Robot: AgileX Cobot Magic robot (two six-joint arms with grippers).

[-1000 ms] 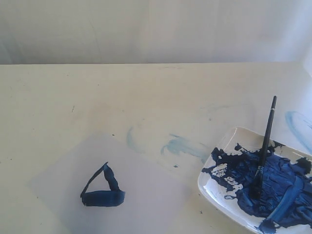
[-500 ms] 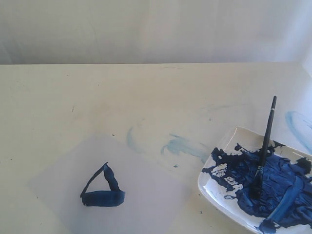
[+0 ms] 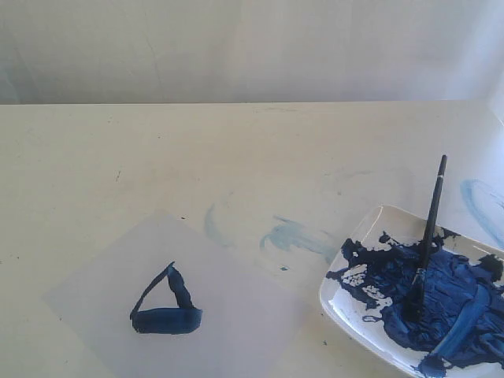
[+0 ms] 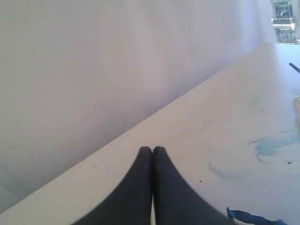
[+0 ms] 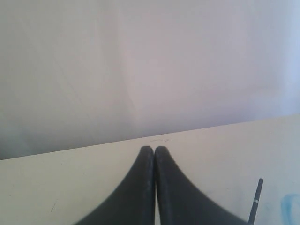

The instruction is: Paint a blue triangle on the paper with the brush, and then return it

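While neither arm shows in the exterior view, each wrist view shows its own gripper. The left gripper (image 4: 152, 149) has its two dark fingers pressed together tip to tip with nothing between them. The right gripper (image 5: 154, 148) is likewise closed and empty. Beyond both lie the cream table (image 3: 157, 157) and a pale wall.

In the exterior view the brush (image 3: 429, 236) stands in the lower right of the frame. Its bristle end is down in the dark-blue paint that covers the white plate (image 3: 337, 303), and its black handle leans up and slightly to the right. No gripper touches it. The plate runs off the right and bottom edges of the frame.

The paper (image 3: 236, 315) lies flat in the lower left, turned corner-on, well apart from the brush and just beside the plate's near corner. The blue triangle (image 3: 165, 305) sits on the paper's left half, its thick base stroke lowest and two thinner strokes meeting above it. Pale blue smears (image 3: 295, 235) mark the bare table between paper and plate.
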